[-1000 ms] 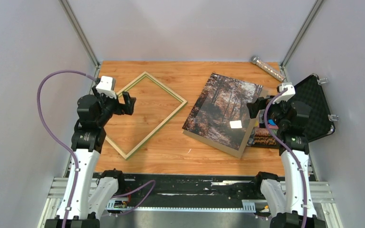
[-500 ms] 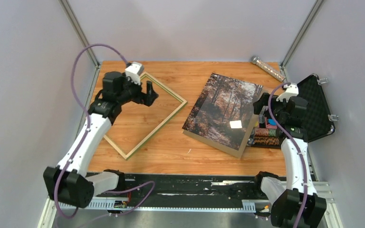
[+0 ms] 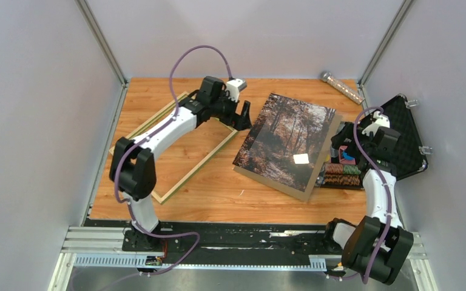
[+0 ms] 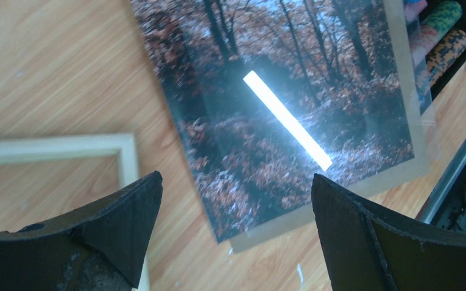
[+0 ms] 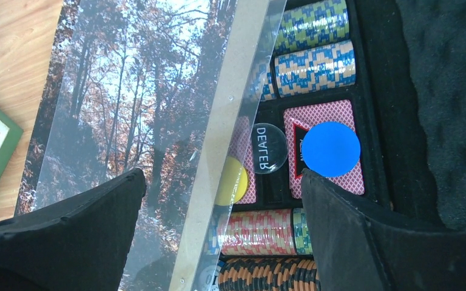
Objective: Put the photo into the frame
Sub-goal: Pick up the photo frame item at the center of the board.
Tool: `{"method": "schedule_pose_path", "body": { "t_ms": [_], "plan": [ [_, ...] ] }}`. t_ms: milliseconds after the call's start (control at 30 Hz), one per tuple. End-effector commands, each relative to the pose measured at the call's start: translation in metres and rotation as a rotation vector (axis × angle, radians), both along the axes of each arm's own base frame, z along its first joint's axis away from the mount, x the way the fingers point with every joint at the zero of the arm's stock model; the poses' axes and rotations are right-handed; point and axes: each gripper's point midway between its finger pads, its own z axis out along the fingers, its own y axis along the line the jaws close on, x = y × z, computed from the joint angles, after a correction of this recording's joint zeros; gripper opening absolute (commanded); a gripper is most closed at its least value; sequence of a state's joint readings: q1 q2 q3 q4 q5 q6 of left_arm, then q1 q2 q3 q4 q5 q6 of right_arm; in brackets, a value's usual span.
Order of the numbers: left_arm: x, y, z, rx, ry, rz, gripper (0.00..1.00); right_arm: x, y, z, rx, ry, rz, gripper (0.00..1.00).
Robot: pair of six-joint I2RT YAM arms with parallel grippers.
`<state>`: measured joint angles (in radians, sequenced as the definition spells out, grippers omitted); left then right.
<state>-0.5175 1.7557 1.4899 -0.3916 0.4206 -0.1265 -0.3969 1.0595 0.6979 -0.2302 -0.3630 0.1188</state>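
Table (image 3: pixel 218 188): wood-grain top, grey walls on three sides. Item 1, the photo (image 3: pixel 285 142): autumn forest print, picture side up, right of centre, turned at an angle, lying on a brown backing board (image 5: pixel 230 121) w/ a clear glossy sheet over it; a strip of glare runs across it. The stack's right edge overlaps the tray of an open black case (image 3: pixel 406 136). Item 2, the frame (image 3: pixel 199 167): flat on table, left of centre, set diamond-wise, pale face up, green showing on its outer side in right wrist view; its right corner is near the photo's left edge, not touching; nothing inside it but bare table. Left gripper (image 4: pixel 236 177): arm stretched far fwd over the frame, fingers spread wide, holding nothing, hovering above the gap btw frame corner and photo. Right gripper (image 5: pixel 223 176): fingers likewise wide apart, holding nothing, above the photo's right edge and the case tray. Case contents: rows of poker chips (image 5: pixel 312 27), playing cards, a blue disc (image 5: pixel 332 148), a clear dealer button (image 5: pixel 269 147). Misc: speckled tube (image 3: pixel 341 86) at far right corner of table.
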Motion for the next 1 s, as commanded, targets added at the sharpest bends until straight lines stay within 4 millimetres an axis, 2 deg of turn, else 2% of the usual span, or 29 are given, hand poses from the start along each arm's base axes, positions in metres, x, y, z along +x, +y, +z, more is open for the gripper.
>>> {"method": "schedule_pose_path", "body": {
  "t_ms": [0, 167, 200, 267, 300, 333, 500, 667, 967],
  "plan": [
    [-0.002, -0.047, 0.0, -0.058, 0.076, -0.088, 1.0, 0.008, 0.0, -0.004, 0.029, -0.011, 0.009, 0.97],
    [0.006, -0.084, -0.037, -0.035, 0.194, -0.116, 1.0, 0.008, 0.0, -0.017, 0.066, 0.021, 0.021, 0.96],
    [0.006, -0.087, -0.042, -0.035, 0.216, -0.112, 1.0, 0.008, 0.0, -0.02, 0.076, 0.027, 0.025, 0.96],
    [0.01, -0.093, -0.064, -0.018, 0.263, -0.104, 1.0, 0.008, 0.002, -0.023, 0.096, 0.033, 0.038, 0.96],
    [0.014, -0.096, -0.063, -0.02, 0.257, -0.102, 1.0, 0.008, 0.004, -0.025, 0.103, 0.036, 0.045, 0.96],
    [0.017, -0.097, -0.072, -0.008, 0.263, -0.094, 1.0, 0.008, 0.004, -0.026, 0.108, 0.038, 0.049, 0.96],
    [0.028, -0.103, -0.085, 0.007, 0.26, -0.082, 1.0, 0.008, 0.007, -0.029, 0.125, 0.038, 0.067, 0.96],
    [0.029, -0.108, -0.1, 0.017, 0.285, -0.082, 1.0, 0.008, 0.009, -0.034, 0.141, 0.048, 0.08, 0.96],
    [0.03, -0.111, -0.115, 0.03, 0.299, -0.085, 1.0, 0.01, 0.014, -0.046, 0.185, 0.083, 0.111, 0.95]
  ]
}}
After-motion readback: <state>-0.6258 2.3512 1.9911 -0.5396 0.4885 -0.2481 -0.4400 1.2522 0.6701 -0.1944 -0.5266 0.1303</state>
